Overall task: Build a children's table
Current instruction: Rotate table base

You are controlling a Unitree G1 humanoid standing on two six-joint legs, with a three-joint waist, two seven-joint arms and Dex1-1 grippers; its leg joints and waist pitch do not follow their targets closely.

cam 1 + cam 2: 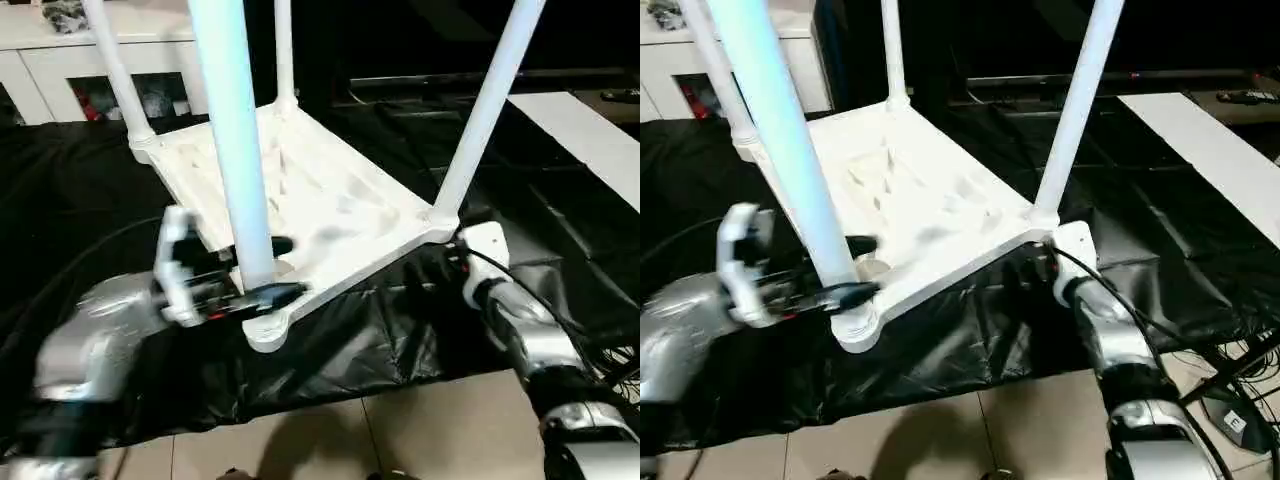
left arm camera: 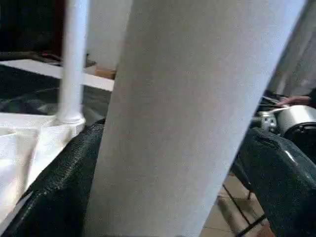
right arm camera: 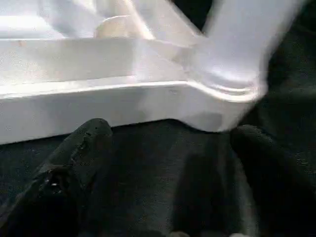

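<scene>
Black sheet (image 1: 90, 200) on a work table: one inverted children's table (image 1: 330, 200), four legs upright. Left gripper (image 1: 262, 270) pinches the nearest leg (image 1: 235, 150); right gripper (image 3: 168, 163), fingers spread, sits just beside a corner socket (image 3: 227, 74).

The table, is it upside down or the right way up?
Upside down. The table top lies on the black cloth with its ribbed underside facing up, and the four legs stick upward from the corner sockets.
</scene>
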